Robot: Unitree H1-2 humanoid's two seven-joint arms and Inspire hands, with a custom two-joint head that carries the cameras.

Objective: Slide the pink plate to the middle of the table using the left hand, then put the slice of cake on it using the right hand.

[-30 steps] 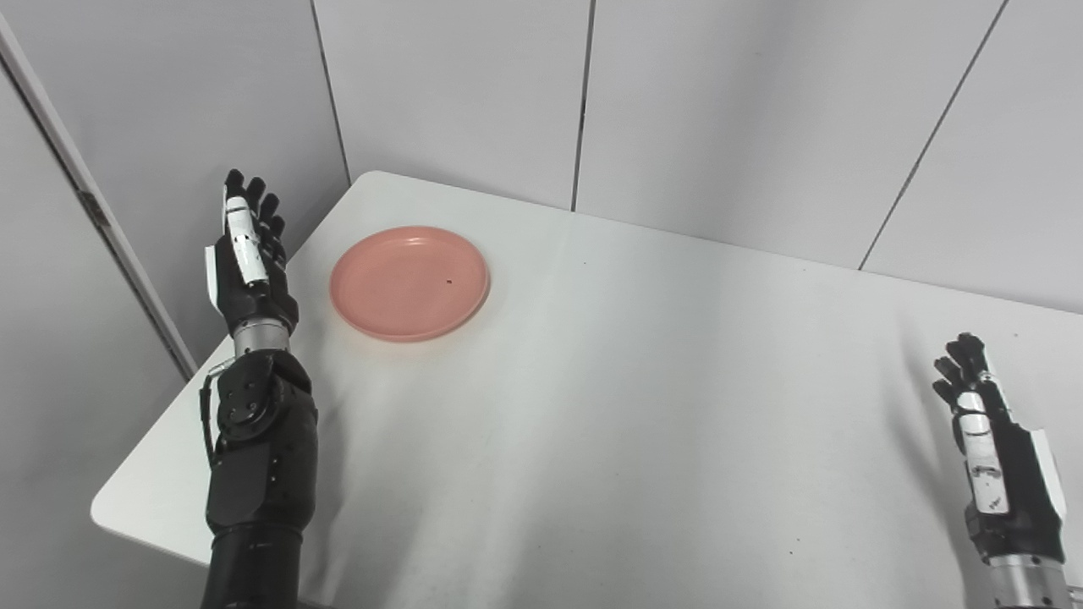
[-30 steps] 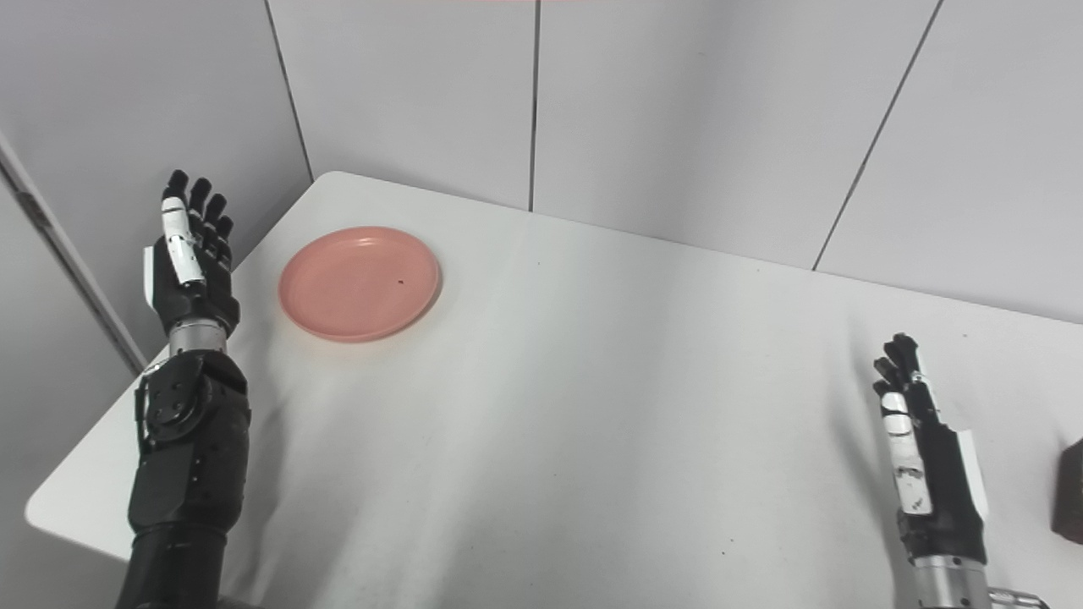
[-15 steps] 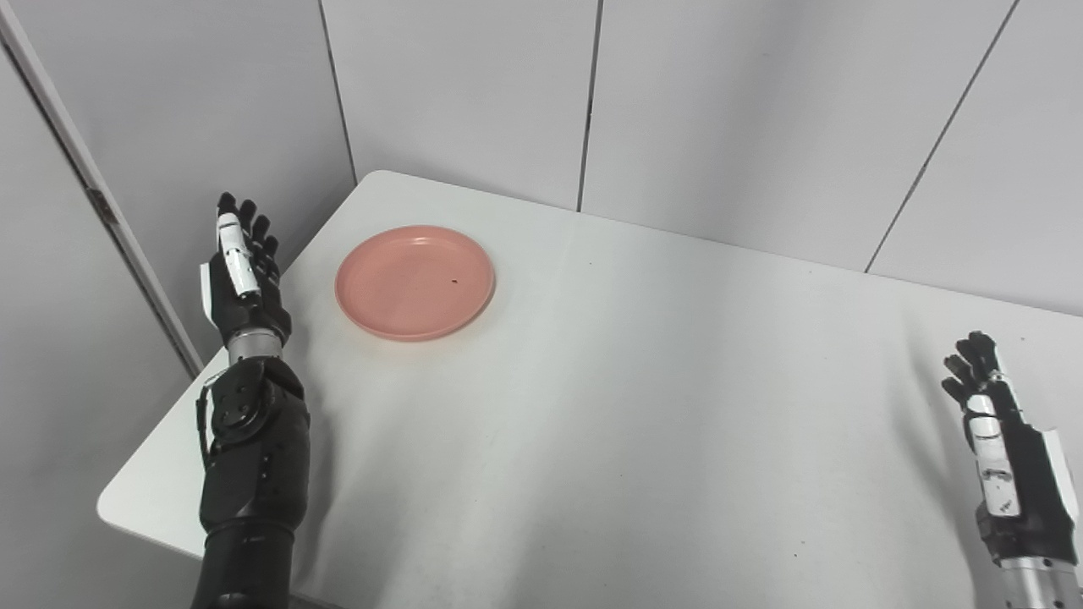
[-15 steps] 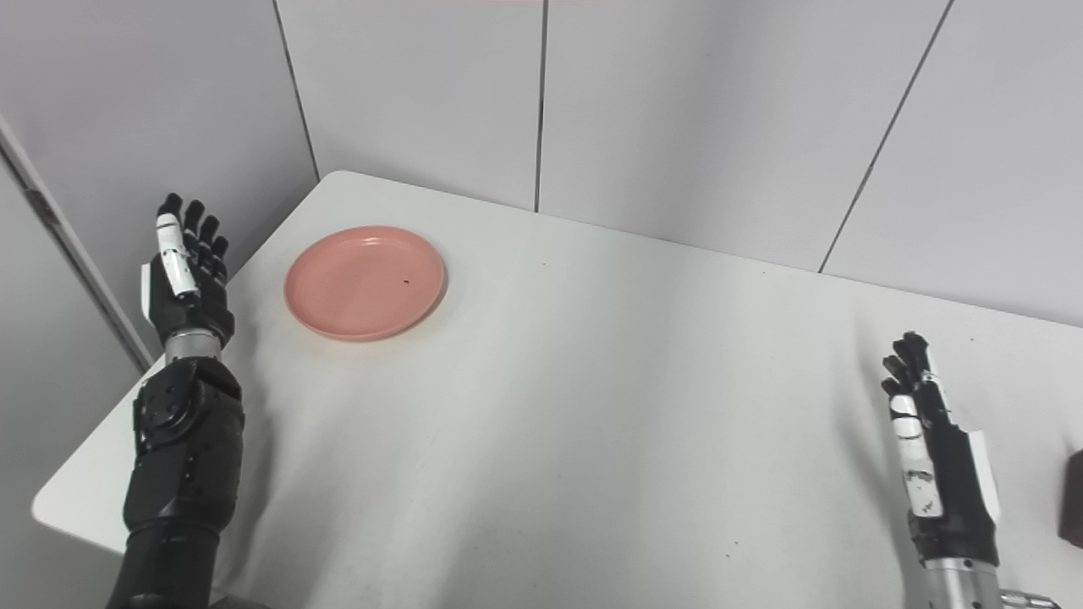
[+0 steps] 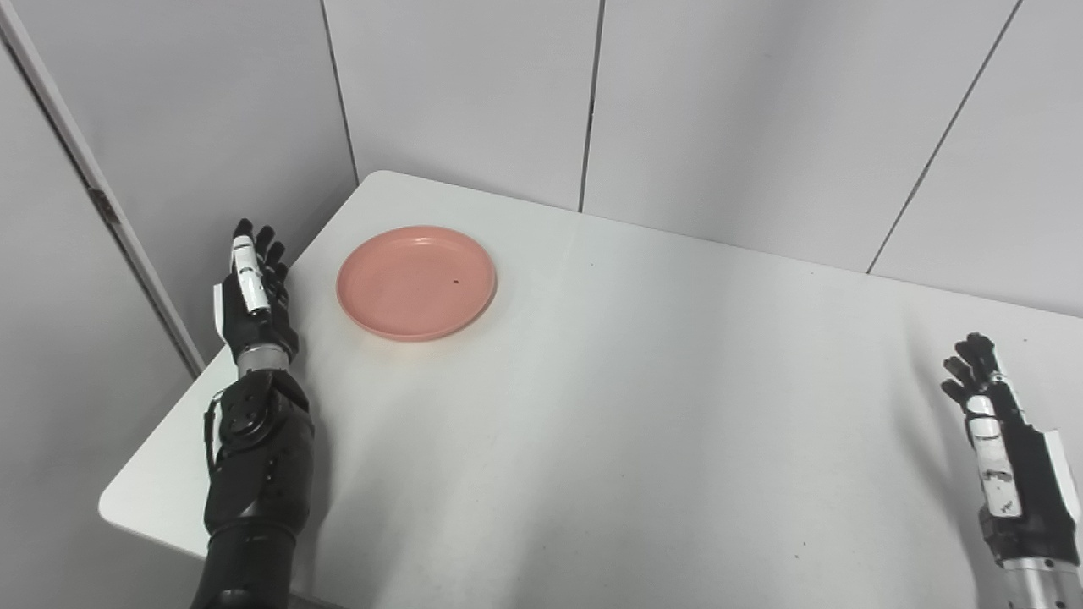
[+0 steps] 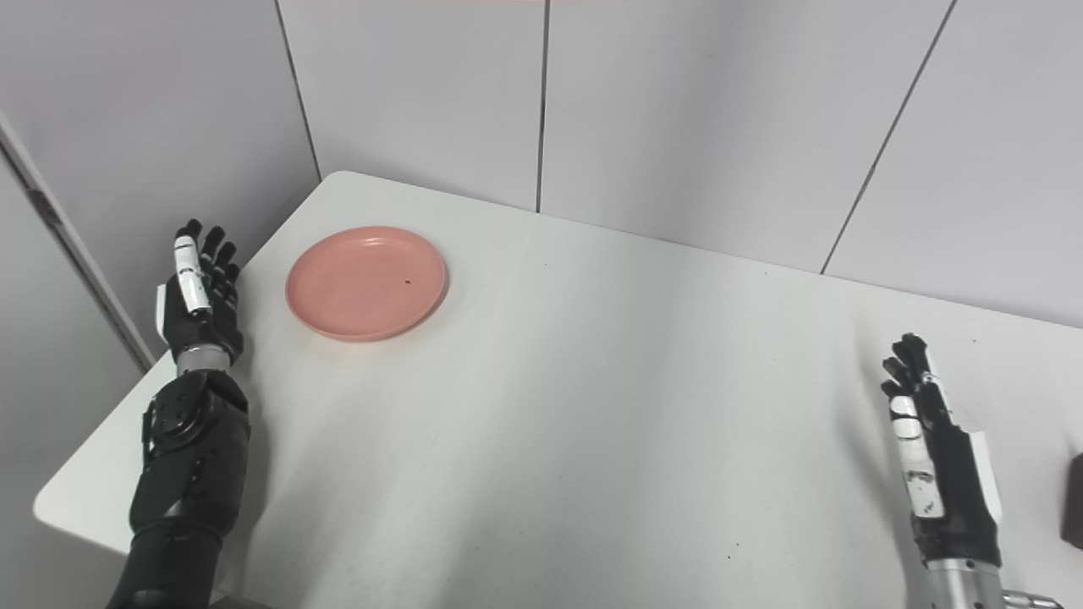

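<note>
A pink plate (image 5: 416, 282) lies flat near the far left corner of the white table (image 5: 609, 406), with nothing on it. My left hand (image 5: 252, 292) is upright at the table's left edge, to the left of the plate and apart from it, fingers straight and empty. My right hand (image 5: 1003, 461) is open and empty near the front right, fingers pointing up. Only a dark brown sliver of the cake slice (image 6: 1074, 499) shows at the right border of the right eye view, right of that hand.
Grey wall panels (image 5: 474, 93) close off the back and left sides just behind the table. The table's rounded front left corner (image 5: 114, 512) lies beside my left forearm (image 5: 254, 474).
My left hand has sunk lower and drifted slightly toward the plate. The camera shifted a little. The plate and my right hand have kept their places.
</note>
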